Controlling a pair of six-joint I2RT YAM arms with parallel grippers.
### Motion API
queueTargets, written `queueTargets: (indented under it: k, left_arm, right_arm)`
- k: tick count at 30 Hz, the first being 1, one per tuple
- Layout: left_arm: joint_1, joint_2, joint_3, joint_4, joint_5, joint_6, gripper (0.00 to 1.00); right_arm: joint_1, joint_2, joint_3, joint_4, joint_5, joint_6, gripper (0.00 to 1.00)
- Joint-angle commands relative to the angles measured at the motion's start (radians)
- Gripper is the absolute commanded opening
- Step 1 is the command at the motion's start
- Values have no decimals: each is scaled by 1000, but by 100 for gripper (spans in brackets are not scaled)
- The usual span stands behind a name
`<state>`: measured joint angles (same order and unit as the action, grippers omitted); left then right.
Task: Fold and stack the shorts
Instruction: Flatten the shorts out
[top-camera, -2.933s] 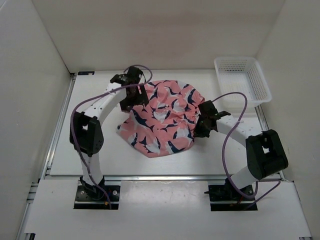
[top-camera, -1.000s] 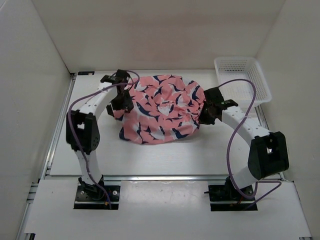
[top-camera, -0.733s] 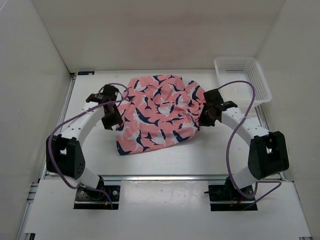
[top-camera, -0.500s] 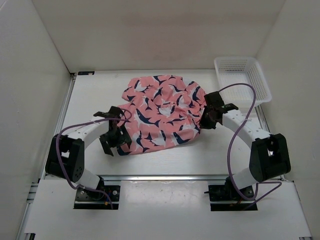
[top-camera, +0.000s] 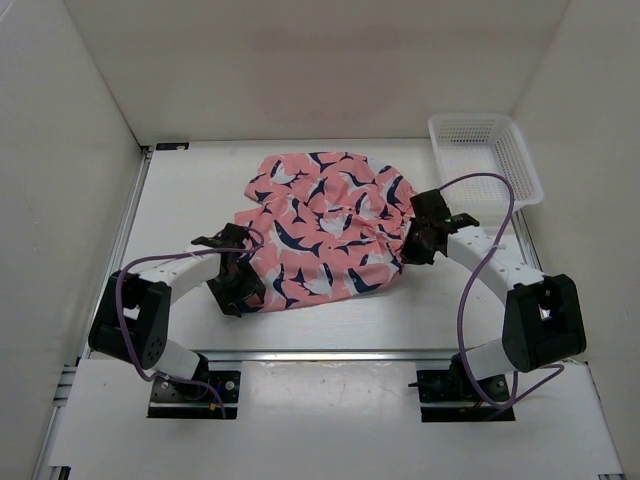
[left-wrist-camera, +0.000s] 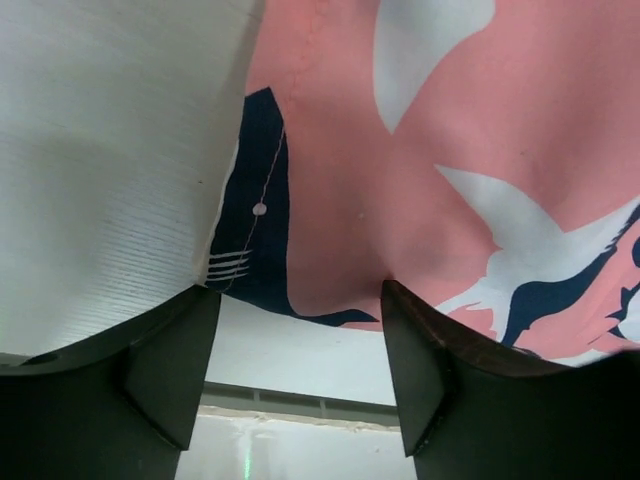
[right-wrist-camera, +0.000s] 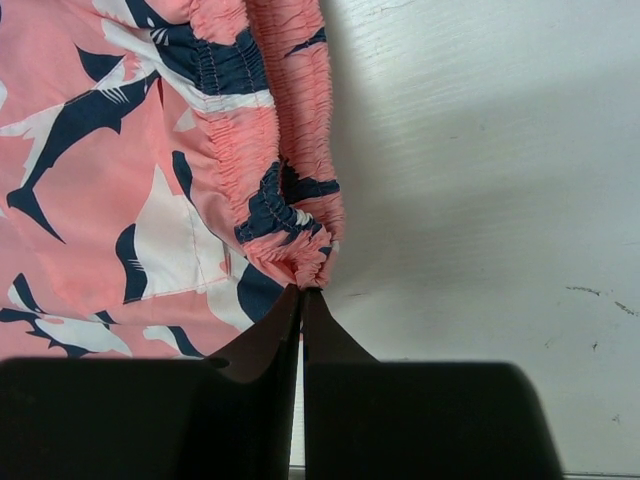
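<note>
The salmon-pink shorts (top-camera: 325, 225) with navy and white sharks lie rumpled in the middle of the table. My left gripper (top-camera: 240, 290) is at their near-left corner. In the left wrist view it (left-wrist-camera: 297, 295) is open, with the hem of the shorts (left-wrist-camera: 400, 180) just beyond the fingertips and white table showing between the jaws. My right gripper (top-camera: 408, 245) is at the shorts' right edge. The right wrist view shows it (right-wrist-camera: 302, 290) shut on the gathered elastic waistband (right-wrist-camera: 285, 200).
A white mesh basket (top-camera: 485, 160) stands at the back right corner. White walls enclose the table (top-camera: 190, 200) on three sides. A metal rail runs along the near edge, with both arm bases on its near side.
My left arm has swung from the shorts' far-left edge down to their near-left corner, and its jaws have narrowed a little. The cloth lies flatter. The right gripper keeps its hold.
</note>
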<state>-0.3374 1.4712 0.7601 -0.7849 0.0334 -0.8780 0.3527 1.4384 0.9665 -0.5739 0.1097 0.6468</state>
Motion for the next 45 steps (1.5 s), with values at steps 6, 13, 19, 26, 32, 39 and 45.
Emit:
queueTargets:
  k: [6,13,19,26,32,39,45]
  left_arm:
    - [-15,-9,28,82,-18,-32,11]
    - [-15,-75,110,62,36,-9,10]
    - [-45,-127,88,44,27,1,10]
    - [-45,-137,77,35,16,1,10]
    - [-45,-146,119,7,-3,1,10]
    - [-45,-146,137,-4,-13,10,10]
    - [-45,-137,146,-13,-13,10,10]
  right_arm:
    - [-8,-41,-20,12,2,-15,0]
    - [-8,-72,-112,3,-33,7,64]
    - [-8,-127,-267,78,-100,36,82]
    - [-8,-122,-290,134,-79,62,63]
    - [-17,-35,-207,152,-22,53,51]
    - [-75,68,-153,200,-42,43,61]
    - [-113,134,-135,272,-108,43,54]
